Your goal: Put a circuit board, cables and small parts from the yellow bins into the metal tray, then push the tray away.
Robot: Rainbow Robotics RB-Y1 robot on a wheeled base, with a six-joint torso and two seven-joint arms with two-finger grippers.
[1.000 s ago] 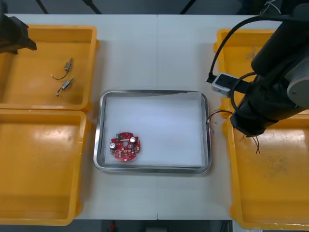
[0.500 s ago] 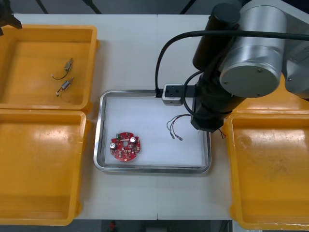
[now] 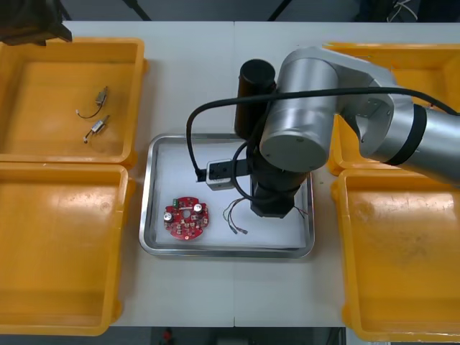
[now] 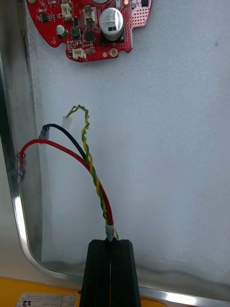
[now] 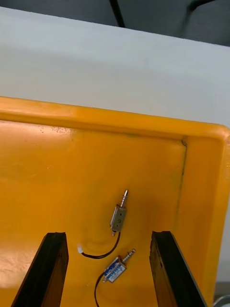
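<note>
My right gripper (image 4: 111, 242) is shut on the middle of the red and yellow cable (image 4: 91, 172), which also has a black strand. It hangs over the white floor of the metal tray (image 3: 147, 194). The cable's loose ends (image 3: 233, 215) spread toward the tray's rim (image 4: 14, 206), just short of the round red circuit board (image 4: 91, 29). That board (image 3: 186, 218) lies in the tray's near left corner. My right arm (image 3: 287, 144) covers the tray's right half. My left gripper (image 5: 109, 235) is open above two small metal parts (image 5: 119, 216) in the far left yellow bin (image 5: 48, 168).
The two small metal parts (image 3: 100, 108) lie with thin wires in the far left bin (image 3: 43, 136). The near left bin (image 3: 57, 251) and near right bin (image 3: 402, 266) show bare floors. My left arm (image 3: 29, 25) sits at that far bin's back corner.
My right arm has swung left from the right bins to over the tray, carrying the cable with it. The left arm has shifted slightly above the far left bin.
</note>
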